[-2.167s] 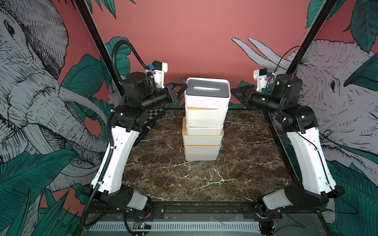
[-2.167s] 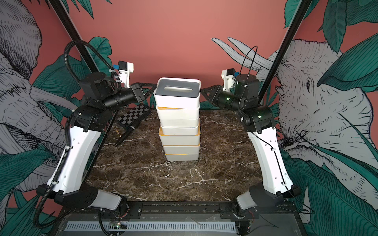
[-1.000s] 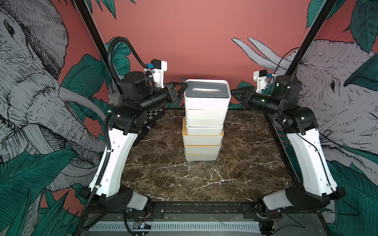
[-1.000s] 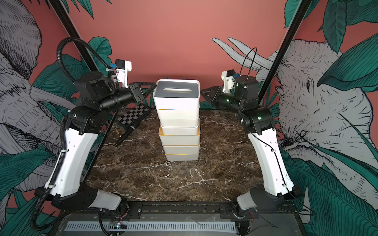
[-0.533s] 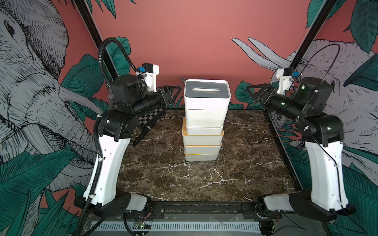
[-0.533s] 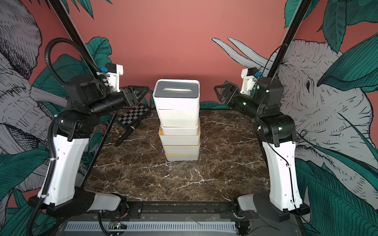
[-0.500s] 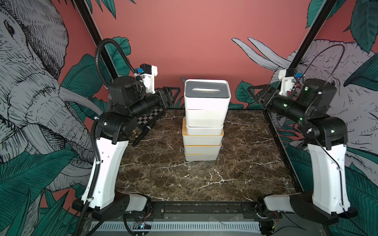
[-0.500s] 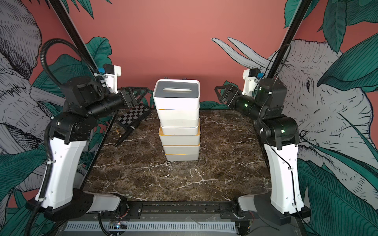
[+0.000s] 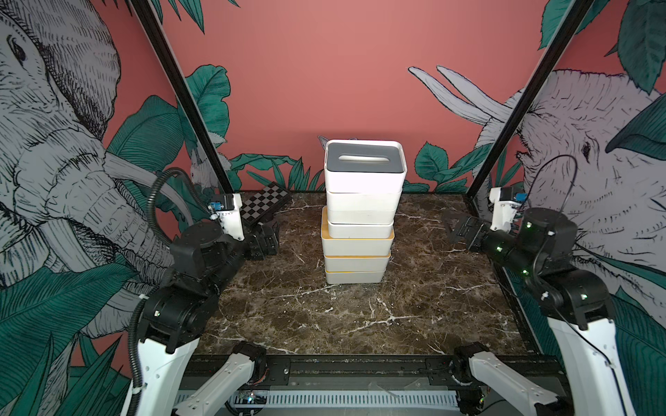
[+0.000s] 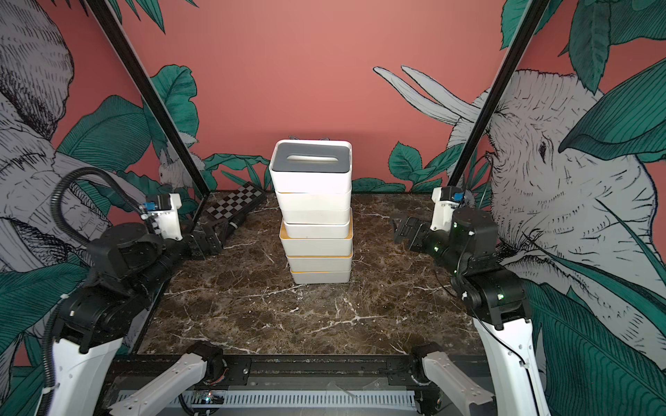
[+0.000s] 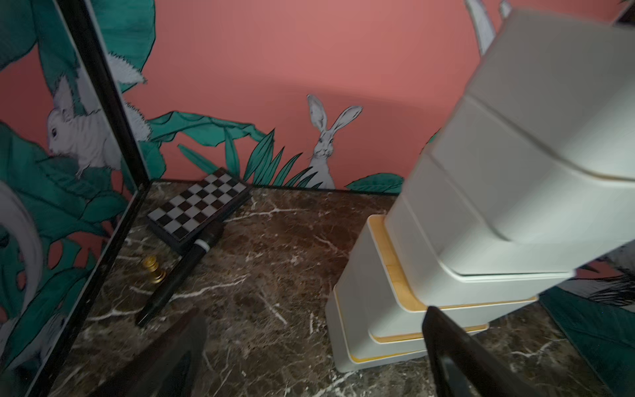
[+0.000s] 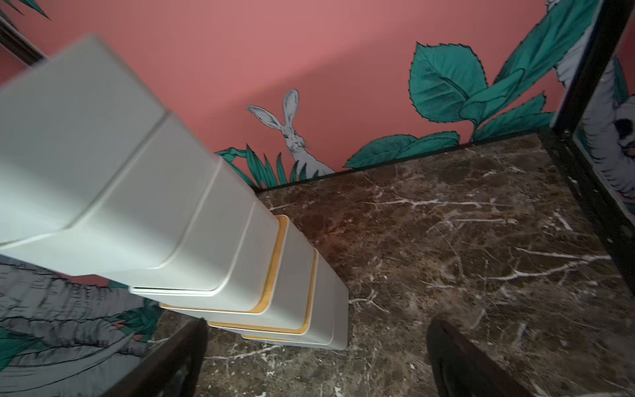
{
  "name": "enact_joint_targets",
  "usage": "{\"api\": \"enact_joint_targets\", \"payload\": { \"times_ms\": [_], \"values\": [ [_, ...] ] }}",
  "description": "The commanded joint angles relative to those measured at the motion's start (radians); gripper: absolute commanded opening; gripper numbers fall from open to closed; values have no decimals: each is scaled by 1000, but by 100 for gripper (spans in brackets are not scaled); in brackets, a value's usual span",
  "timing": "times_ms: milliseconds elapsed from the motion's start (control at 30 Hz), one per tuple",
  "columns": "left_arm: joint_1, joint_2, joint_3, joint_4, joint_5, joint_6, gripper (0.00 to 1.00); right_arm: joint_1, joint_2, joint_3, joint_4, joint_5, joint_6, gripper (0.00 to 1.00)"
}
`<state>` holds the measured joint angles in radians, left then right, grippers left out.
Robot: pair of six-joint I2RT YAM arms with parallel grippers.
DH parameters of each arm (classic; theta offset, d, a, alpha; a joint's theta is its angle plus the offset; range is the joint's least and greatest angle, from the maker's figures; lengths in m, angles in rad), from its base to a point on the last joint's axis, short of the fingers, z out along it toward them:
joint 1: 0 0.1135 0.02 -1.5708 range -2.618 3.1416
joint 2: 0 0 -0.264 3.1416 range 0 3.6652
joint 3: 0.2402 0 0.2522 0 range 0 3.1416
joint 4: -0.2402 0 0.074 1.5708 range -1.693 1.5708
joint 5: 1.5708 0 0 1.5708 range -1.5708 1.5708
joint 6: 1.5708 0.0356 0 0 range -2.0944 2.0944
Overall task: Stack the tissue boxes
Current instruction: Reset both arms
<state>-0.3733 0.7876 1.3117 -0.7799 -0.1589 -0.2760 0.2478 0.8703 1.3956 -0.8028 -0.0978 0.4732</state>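
Several white tissue boxes (image 9: 360, 230) (image 10: 314, 234) stand in one tall stack at the middle of the marble table (image 9: 360, 317). The top box carries a grey slotted lid (image 9: 364, 162) (image 10: 310, 161); bamboo rims show lower down and a yellow rim at the bottom. My left gripper (image 9: 268, 237) (image 10: 207, 241) (image 11: 314, 316) hangs open and empty, left of the stack's lower half and apart from it. My right gripper (image 9: 459, 230) (image 10: 405, 228) (image 12: 318, 323) is open and empty on the stack's right. Both wrist views show the stack (image 11: 481, 206) (image 12: 154, 206) from the side.
A flat checkerboard case (image 9: 265, 207) (image 10: 234, 205) (image 11: 197, 206) lies at the back left corner, with a black pen (image 11: 178, 275) and a small gold chess pawn (image 11: 154, 269) beside it. Black frame posts (image 9: 180, 93) rise at both back corners.
Both grippers have opened and let go of the grey-lidded top box. Both arms have drawn away from the stack, outward and downward. The stack stands unchanged.
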Motion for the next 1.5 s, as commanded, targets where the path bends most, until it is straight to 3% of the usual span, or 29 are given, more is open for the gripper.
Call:
{"api": "enact_joint_targets", "payload": {
  "times_ms": [0, 167, 300, 400, 567, 733, 933, 1000, 1167, 1233, 1400, 1467],
  "values": [
    [4, -35, -183, 107, -169, 13, 99, -4, -106, -205, 215, 215, -84, 99],
    [4, -31, -561, 447, -292, -22, 100, -13, -177, -520, 461, 378, -204, 99],
    [4, 41, -780, 787, -502, 4, 100, -40, -105, -655, 573, 408, -260, 99],
    [22, 163, -814, 866, -626, 42, 100, -79, -87, -775, 727, 396, -284, 99],
    [51, 294, -842, 1013, -675, 105, 99, -161, -59, -943, 928, 394, -284, 99],
    [91, 401, -838, 1142, -641, 267, 100, -238, 40, -1007, 1033, 364, -301, 99],
    [117, 569, -920, 1463, -655, 357, 100, -257, 178, -1107, 1278, 399, -320, 99],
    [115, 584, -912, 1491, -595, 378, 100, -256, 254, -1135, 1396, 402, -356, 99],
    [131, 746, -961, 1847, -561, 449, 100, -257, 400, -1138, 1639, 361, -376, 99],
    [129, 711, -919, 1674, -493, 420, 100, -258, 498, -1138, 1747, 336, -375, 99],
    [152, 699, -974, 1764, -381, 429, 100, -255, 681, -1143, 1969, 241, -409, 99],
    [161, 710, -997, 1822, -347, 431, 100, -256, 642, -1117, 1861, 235, -411, 99]
  ]
}}
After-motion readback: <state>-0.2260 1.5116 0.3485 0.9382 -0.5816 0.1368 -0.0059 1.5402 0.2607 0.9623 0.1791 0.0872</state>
